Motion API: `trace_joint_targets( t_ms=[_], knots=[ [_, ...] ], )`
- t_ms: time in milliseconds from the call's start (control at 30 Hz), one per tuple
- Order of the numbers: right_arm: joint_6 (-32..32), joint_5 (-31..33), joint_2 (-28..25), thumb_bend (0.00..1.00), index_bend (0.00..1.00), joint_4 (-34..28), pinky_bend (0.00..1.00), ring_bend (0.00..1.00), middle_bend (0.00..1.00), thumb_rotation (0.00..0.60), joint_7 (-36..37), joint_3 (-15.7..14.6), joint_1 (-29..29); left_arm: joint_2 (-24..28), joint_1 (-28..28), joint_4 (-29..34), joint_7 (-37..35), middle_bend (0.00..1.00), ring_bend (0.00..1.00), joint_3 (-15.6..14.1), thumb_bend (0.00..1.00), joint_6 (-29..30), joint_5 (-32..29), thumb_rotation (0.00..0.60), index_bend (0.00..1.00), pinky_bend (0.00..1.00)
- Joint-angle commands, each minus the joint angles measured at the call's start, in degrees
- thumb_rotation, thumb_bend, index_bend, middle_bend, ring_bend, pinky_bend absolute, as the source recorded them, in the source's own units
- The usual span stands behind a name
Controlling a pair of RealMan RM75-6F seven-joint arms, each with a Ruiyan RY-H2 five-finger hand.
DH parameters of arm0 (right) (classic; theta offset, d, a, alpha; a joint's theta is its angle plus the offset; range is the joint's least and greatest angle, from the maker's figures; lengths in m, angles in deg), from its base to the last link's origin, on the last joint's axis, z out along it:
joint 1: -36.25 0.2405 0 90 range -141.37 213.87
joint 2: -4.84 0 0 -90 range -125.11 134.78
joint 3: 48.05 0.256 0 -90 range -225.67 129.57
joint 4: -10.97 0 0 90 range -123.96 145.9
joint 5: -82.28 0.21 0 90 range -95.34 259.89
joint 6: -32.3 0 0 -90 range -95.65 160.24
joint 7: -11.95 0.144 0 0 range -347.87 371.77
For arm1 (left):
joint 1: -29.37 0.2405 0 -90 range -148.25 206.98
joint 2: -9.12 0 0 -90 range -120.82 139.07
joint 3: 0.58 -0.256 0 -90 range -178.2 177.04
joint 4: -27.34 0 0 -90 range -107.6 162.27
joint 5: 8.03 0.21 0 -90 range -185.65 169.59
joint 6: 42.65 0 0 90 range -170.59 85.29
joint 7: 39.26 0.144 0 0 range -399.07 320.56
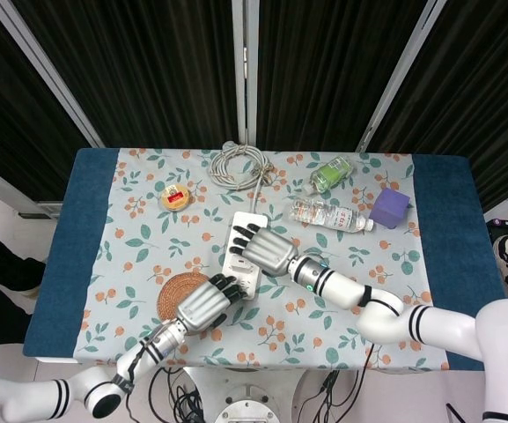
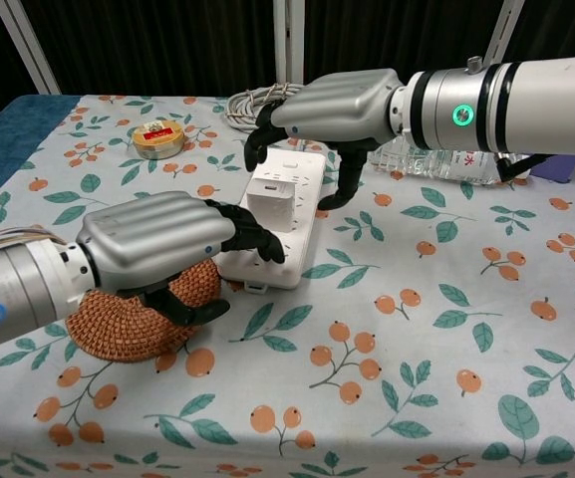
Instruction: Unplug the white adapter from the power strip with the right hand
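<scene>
The white adapter (image 2: pixel 272 202) stands plugged into the white power strip (image 2: pixel 302 239) in the middle of the table; in the head view it shows between my two hands. My right hand (image 2: pixel 332 112) hovers just above it with fingers curved down. Its fingertips (image 2: pixel 257 144) are on the far left side and the thumb on the right, straddling the adapter without clearly touching it. My left hand (image 2: pixel 152 254) lies over a wicker coaster (image 2: pixel 128 324), and its dark fingertips (image 2: pixel 252 234) press on the strip's near end. From above, the strip (image 1: pixel 240 225) runs between the right hand (image 1: pixel 267 249) and the left hand (image 1: pixel 202 306).
A coiled grey cable (image 1: pixel 240 165) lies behind the strip. A green bottle (image 1: pixel 331 173), a clear water bottle (image 1: pixel 328 214) and a purple cube (image 1: pixel 389 208) sit at the back right. A small round tin (image 1: pixel 175 197) is at the back left.
</scene>
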Motion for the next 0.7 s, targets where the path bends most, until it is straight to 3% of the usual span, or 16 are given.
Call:
trace_joint_targets(
  t_ms=[33,700],
  knots=[
    [-0.6,-1.0,1.8,0.15,0.27,2.2,0.21,0.03,0.22,0.600,1.2,-0.9,1.1,-0.4,-0.1,-0.7,-1.0,0.24,0.13,-0.4,0.39,0.8,0.1,0.600,0.23,0.23],
    [-4.6,-6.7,6.8,0.28,0.40,10.6,0.32,0.17,0.30,0.600,7.3,-5.3,4.3,-1.2,-1.3,-3.1,-4.7,0.24,0.13,-1.9,0.39,2.6,-0.4,0.600,0.23,0.22]
  ],
)
